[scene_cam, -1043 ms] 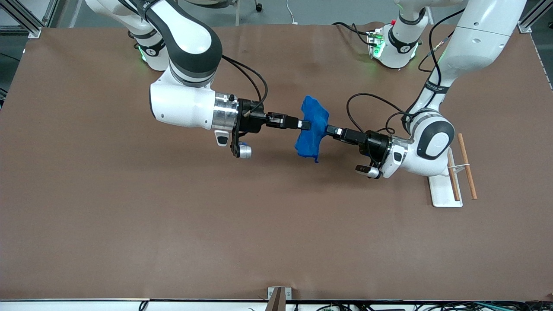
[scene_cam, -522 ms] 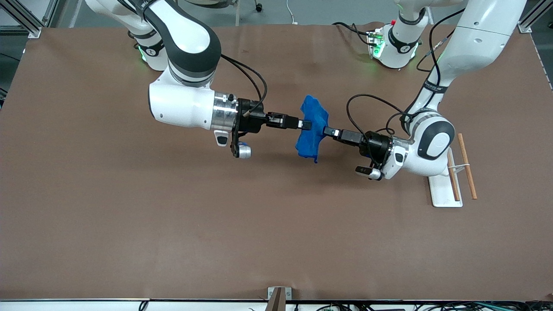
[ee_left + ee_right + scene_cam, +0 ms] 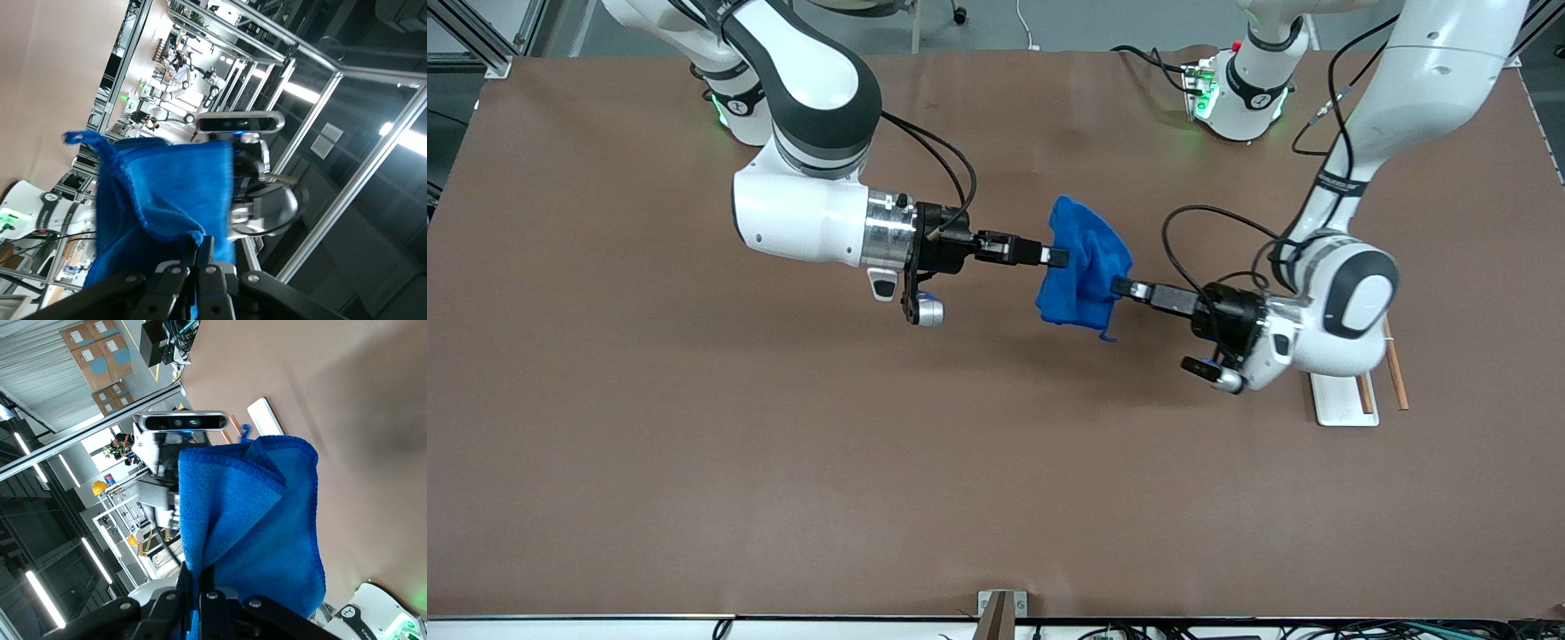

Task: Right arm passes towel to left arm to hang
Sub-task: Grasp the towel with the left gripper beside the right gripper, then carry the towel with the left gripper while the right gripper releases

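From the front camera, the brown table (image 3: 694,462) is bare all around the middle, with lots of room on the side near the camera. A white stand (image 3: 1343,400) with two wooden rods (image 3: 1394,373) sits at the left arm's end of the table.

The right arm (image 3: 800,196) reaches out flat over the middle of the table. The left arm (image 3: 1352,302) is held up high and points back at it. The blue towel (image 3: 1083,267) hangs in the air between them. The right gripper (image 3: 1056,258) pinches one edge and the left gripper (image 3: 1119,286) pinches the edge facing it.

In the left wrist view, the left gripper (image 3: 200,261) has its fingers squeezed together on the towel (image 3: 167,200).

In the right wrist view, the right gripper (image 3: 199,585) is closed tight on the towel (image 3: 260,520).
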`<move>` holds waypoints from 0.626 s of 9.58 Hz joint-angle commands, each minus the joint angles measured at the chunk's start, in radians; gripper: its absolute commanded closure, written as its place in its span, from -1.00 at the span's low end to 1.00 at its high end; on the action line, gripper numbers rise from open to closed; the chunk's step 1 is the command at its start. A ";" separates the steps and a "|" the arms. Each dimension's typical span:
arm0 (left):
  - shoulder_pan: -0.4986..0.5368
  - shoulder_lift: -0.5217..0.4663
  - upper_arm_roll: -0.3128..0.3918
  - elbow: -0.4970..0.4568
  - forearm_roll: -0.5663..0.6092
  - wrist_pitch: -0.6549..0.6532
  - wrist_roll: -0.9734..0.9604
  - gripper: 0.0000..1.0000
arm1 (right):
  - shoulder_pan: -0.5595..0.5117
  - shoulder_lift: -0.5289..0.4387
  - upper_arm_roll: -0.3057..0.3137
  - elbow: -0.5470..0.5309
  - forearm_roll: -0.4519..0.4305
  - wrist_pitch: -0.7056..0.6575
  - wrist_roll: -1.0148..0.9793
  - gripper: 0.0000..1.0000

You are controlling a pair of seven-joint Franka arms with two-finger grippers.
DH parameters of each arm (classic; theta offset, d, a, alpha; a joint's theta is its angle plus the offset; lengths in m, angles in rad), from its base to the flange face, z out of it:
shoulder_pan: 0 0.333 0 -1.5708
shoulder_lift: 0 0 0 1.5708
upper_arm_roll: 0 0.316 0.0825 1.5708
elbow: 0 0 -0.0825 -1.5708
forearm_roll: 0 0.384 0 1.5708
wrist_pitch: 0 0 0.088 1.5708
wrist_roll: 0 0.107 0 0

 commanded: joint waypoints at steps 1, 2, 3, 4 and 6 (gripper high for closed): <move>0.033 0.004 0.013 0.103 0.091 0.027 -0.180 1.00 | -0.006 0.001 0.005 0.011 0.004 0.006 -0.009 -0.98; 0.044 0.005 0.013 0.153 0.134 0.041 -0.261 1.00 | -0.022 -0.011 -0.001 -0.010 -0.024 0.000 -0.007 -1.00; 0.050 0.004 0.016 0.207 0.211 0.044 -0.324 1.00 | -0.053 -0.032 -0.003 -0.048 -0.121 -0.001 -0.003 -1.00; 0.050 0.004 0.049 0.261 0.290 0.044 -0.392 1.00 | -0.096 -0.061 -0.004 -0.083 -0.248 -0.015 -0.001 -1.00; 0.055 0.004 0.106 0.315 0.439 0.041 -0.495 1.00 | -0.204 -0.075 -0.006 -0.101 -0.529 -0.148 0.002 -1.00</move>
